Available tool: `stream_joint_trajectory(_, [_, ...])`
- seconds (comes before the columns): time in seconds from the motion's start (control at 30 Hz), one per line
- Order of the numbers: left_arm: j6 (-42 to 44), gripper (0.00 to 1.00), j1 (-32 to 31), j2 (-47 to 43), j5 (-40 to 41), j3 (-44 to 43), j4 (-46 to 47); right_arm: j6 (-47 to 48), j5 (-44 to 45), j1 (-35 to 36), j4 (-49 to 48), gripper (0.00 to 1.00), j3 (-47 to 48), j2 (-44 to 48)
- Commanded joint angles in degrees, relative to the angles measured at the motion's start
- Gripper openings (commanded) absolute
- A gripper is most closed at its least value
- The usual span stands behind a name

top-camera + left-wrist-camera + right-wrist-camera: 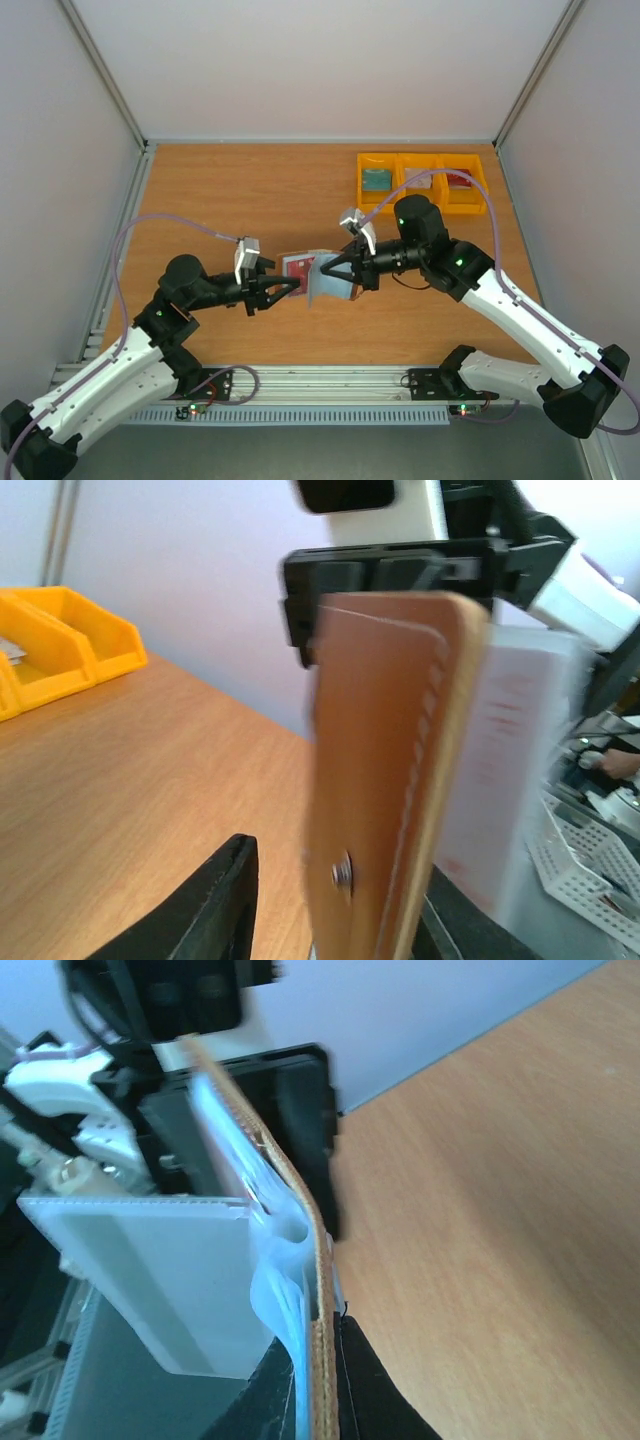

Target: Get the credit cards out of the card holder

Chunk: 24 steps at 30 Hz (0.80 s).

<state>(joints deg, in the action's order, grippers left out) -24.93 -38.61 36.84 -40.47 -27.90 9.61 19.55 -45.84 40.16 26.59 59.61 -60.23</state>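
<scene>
The brown leather card holder [328, 280] hangs open in the air between both grippers, its blue-grey lining facing up. My right gripper [340, 270] is shut on its edge; in the right wrist view the leather and lining are pinched between the jaws [322, 1345]. A credit card [297, 266], red in the top view, lies inside the holder's left half. The holder's middle flap looks pale grey in the right wrist view [160, 1270]. My left gripper [290, 285] is open around the brown flap [385, 770], with a gap at its left finger [205, 910].
Three yellow bins [422, 181] stand at the back right of the wooden table [220, 200], holding a teal card [376, 179], a whitish one [418, 178] and a red one [459, 180]. White walls enclose the table on three sides.
</scene>
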Motion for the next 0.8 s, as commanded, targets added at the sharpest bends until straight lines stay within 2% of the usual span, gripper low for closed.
stream_joint_trajectory(0.0, [1.43,0.35,0.05,1.90,5.51,1.28,2.00,-0.91,-7.81,2.50,-4.55,0.01,0.91,-0.27])
stream_joint_trajectory(0.33, [2.90,0.36,-0.30,1.56,4.60,1.27,2.27,0.18,-7.33,5.65,-5.88,0.01,1.90,-3.26])
stream_joint_trajectory(0.4, [3.24,0.30,-0.32,1.55,4.61,1.36,2.30,-0.23,-6.15,5.72,-7.07,0.01,1.79,-3.92])
stream_joint_trajectory(0.57, [4.07,0.02,-0.39,0.80,3.94,1.75,1.94,0.70,0.10,5.72,-6.69,0.02,1.99,-4.13])
stream_joint_trajectory(0.7, [5.35,0.00,-0.41,-0.62,5.77,1.65,-1.15,1.88,4.67,5.72,-4.07,0.02,1.49,-2.81])
stream_joint_trajectory(0.77, [7.19,0.00,-0.36,-1.17,9.79,0.80,-5.69,1.81,6.12,5.63,-2.81,0.09,1.43,-2.47])
